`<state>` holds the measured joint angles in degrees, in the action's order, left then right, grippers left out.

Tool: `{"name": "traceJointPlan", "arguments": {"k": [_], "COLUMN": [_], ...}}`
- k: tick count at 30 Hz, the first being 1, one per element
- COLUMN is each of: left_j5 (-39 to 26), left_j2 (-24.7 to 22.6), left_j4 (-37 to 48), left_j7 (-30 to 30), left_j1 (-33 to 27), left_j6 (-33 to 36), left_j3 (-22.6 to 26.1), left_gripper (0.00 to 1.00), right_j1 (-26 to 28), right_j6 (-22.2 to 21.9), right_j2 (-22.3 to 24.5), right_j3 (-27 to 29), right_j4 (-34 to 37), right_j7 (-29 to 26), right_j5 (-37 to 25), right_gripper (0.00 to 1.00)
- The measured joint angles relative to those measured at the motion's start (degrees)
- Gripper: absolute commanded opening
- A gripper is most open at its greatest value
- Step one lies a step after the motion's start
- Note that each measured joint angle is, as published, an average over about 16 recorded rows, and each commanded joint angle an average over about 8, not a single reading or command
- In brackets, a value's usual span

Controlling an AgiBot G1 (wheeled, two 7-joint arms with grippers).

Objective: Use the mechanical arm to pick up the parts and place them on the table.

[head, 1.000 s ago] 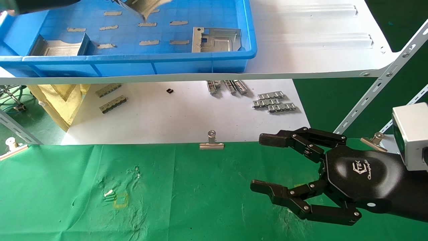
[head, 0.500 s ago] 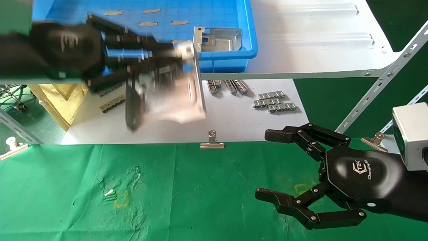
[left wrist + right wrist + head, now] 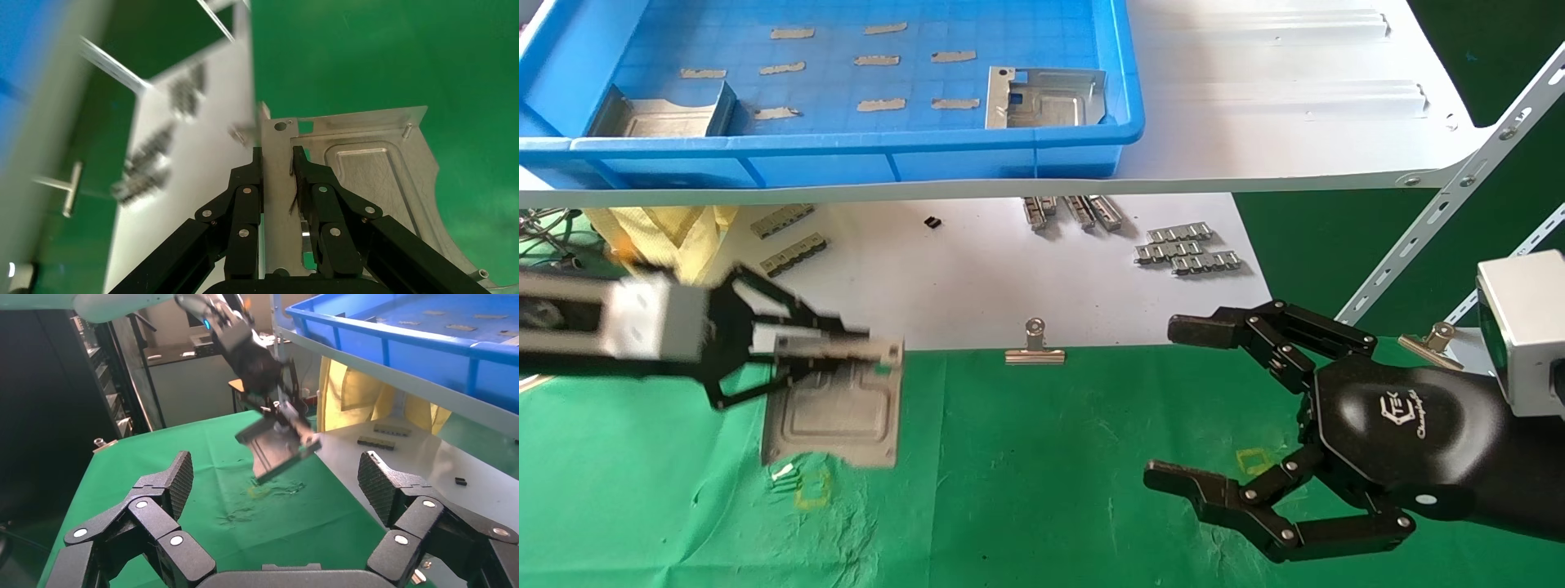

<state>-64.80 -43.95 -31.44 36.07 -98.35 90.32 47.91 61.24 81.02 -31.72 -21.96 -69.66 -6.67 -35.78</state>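
The left gripper comes in from nine o'clock of the head view, smeared by motion, its arm cut off at the frame edge. Its black fingers are clamped on the edge flange of one part, a squarish silver plate held over the green table; whether the plate touches the cloth cannot be made out. In the left wrist view the same part shows its embossed recess, while the shelf beyond is a blur.

The right gripper, at four o'clock, hangs above the cloth with its jointed fingers spread wide and nothing between them. A white logo sits on its palm; the lettering is too small to read.

At twelve o'clock a blue tray rests on a white shelf board and holds two more parts, one partly hidden by the tray wall. A binder clip sits at the cloth's far edge, with small ridged metal strips on the white sheet beyond it.
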Motion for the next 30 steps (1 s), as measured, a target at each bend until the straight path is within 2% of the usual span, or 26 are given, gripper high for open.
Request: {"name": "traceJointPlan", "arguments": {"k": [9,10,17,18,25,30], "left_j5": [-5.5,-5.8,-7.2,-7.4,-7.5,-5.3], "left_j2": [-5.0,-5.5,-7.8,-8.0,-9.2,-9.3], "left_j4": [11.1,12.2,18.2,19.0,23.4,25.4], "left_j7": [8.4,9.0,12.0,12.4,14.1,13.5], "left_j1": [-0.5,-0.6,-1.0,-1.1,-2.0,-1.9], "left_j6": [-0.1,-0.2,-0.5,-0.6,-0.8,-0.1], "left_j3": [5.0,5.4,7.4,7.5,7.9,6.8], "left_gripper": [0.00,0.03,0.90,1.00,1.00,1.00], "right_j1": [0.0,0.0,0.0,0.0,0.0,0.0], "right_j6": [0.0,0.0,0.0,0.0,0.0,0.0], "right_j2": [0.0,0.0,0.0,0.0,0.0,0.0], "right_j3": [0.0,0.0,0.0,0.0,0.0,0.0], "right_j4": [0.0,0.0,0.0,0.0,0.0,0.0], "right_j7": [0.0,0.0,0.0,0.0,0.0,0.0], "right_j5": [0.0,0.0,0.0,0.0,0.0,0.0], "right_gripper": [1.00,1.00,1.00,1.00,1.00,1.00]}}
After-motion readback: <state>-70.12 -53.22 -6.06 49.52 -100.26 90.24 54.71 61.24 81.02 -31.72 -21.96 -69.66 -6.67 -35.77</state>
